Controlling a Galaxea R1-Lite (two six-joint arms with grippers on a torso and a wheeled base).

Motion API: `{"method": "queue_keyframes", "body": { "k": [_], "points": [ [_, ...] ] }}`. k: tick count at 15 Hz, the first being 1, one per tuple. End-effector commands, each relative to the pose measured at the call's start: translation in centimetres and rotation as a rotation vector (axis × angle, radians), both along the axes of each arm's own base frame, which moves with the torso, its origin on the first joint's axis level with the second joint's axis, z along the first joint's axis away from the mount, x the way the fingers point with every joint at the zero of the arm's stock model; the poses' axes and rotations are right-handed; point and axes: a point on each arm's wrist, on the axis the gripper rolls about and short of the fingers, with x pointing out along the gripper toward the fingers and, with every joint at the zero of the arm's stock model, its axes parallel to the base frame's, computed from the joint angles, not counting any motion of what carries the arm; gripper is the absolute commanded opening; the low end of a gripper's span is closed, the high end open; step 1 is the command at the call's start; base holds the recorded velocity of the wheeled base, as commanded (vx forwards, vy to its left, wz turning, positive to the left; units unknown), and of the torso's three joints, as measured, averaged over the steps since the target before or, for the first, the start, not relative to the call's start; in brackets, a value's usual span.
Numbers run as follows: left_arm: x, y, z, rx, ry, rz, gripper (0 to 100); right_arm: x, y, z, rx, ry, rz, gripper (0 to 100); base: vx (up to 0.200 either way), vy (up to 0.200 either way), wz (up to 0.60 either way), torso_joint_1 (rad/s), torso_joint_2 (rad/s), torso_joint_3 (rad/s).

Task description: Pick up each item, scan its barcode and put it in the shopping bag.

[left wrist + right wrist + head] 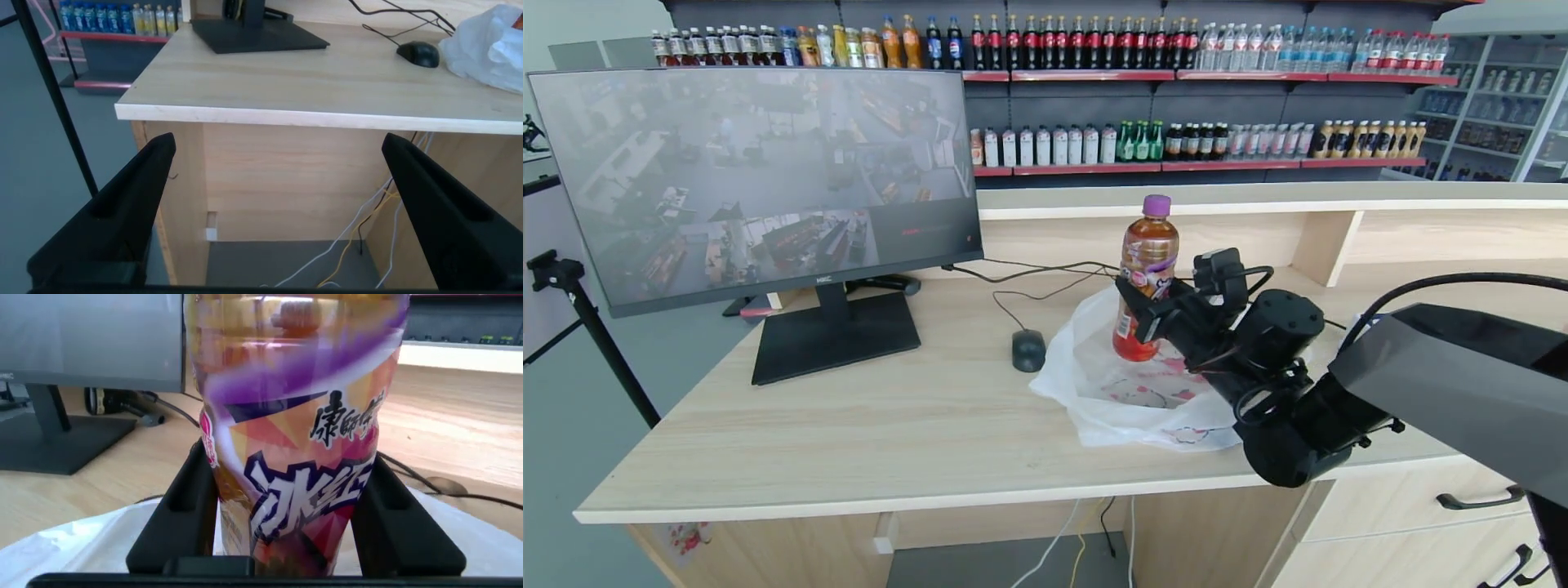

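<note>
A tea bottle (pixel 1146 273) with a purple cap and a purple and orange label stands upright in my right gripper (pixel 1137 306), which is shut on its lower half. The bottle (pixel 298 433) hangs just above the mouth of the white shopping bag (pixel 1131 384), which lies crumpled on the counter. The bag's plastic (pixel 90 543) spreads under the bottle. My left gripper (pixel 282 212) is open, low in front of the counter's front edge, with nothing between its fingers (pixel 122 216). The bag (pixel 490 45) lies far off on the countertop from it.
A monitor (pixel 756 184) on a black stand takes the counter's left half. A black mouse (pixel 1028 349) and its cable lie just left of the bag. A raised ledge (pixel 1258 200) runs behind. A tripod (pixel 588 327) stands off the counter's left end. Cables (pixel 359 245) hang under the counter.
</note>
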Motion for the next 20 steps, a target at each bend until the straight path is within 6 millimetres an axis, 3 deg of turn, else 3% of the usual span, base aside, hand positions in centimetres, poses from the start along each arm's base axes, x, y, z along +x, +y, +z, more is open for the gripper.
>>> {"method": "queue_keyframes", "body": {
  "k": [1, 20],
  "points": [
    [0.0, 0.0, 0.0, 0.000, 0.000, 0.000, 100, 1.3, -0.3, -2.2, -0.002, 0.039, -0.014, 0, 0.000, 0.000, 0.00, 0.000, 0.00, 0.000],
    [0.0, 0.0, 0.0, 0.000, 0.000, 0.000, 100, 1.2, 0.7, -4.4, -0.023, 0.087, 0.007, 0, 0.000, 0.000, 0.00, 0.000, 0.00, 0.000]
  ]
}}
